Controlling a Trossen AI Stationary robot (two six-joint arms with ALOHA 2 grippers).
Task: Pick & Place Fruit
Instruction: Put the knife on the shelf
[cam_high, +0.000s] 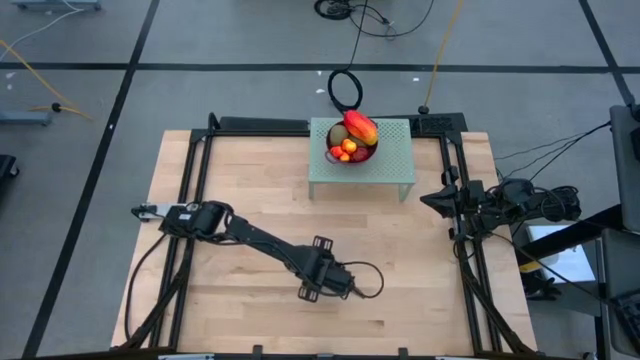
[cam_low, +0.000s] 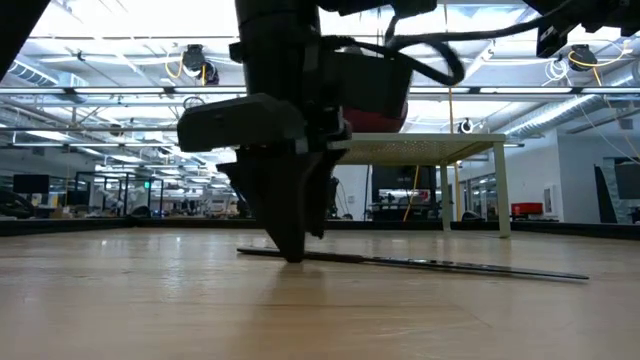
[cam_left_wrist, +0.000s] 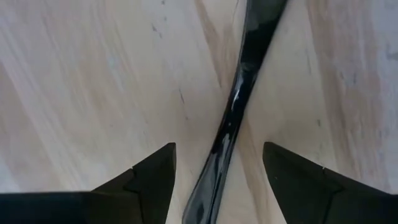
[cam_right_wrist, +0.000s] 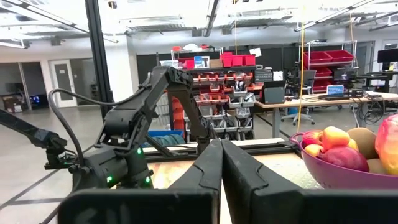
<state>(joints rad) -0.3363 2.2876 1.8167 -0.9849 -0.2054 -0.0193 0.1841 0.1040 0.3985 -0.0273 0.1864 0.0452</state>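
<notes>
Fruit (cam_high: 353, 140) sits heaped in the purple bowl (cam_high: 366, 157) on the small green stand (cam_high: 395, 165), which from the high view lies at about twelve o'clock on the tabletop (cam_high: 250, 190). We make out a mango (cam_high: 361, 127) on top, with small orange and red pieces under it. The left gripper (cam_high: 350, 283) is down near six o'clock of the tabletop centre, well apart from the bowl; the right gripper (cam_high: 432, 198) waits at three o'clock by the frame edge.

From the low view, we see the left gripper (cam_low: 293, 245) with its tips at the wood, over a long dark knife (cam_low: 440, 265) lying flat on the tabletop.

In the left wrist view, the two fingers (cam_left_wrist: 149, 180) stand apart with the knife (cam_left_wrist: 233, 115) lying between them, touching neither as far as we can tell.

In the right wrist view, the right gripper (cam_right_wrist: 222, 162) has its fingers pressed together on nothing, and the bowl (cam_right_wrist: 339, 177) with its fruit (cam_right_wrist: 339, 146) shows just beyond.

We judge the picking and placing largely done: every piece we can see is in the bowl, none lies loose on the tabletop. What remains, if anything, we cannot tell.
</notes>
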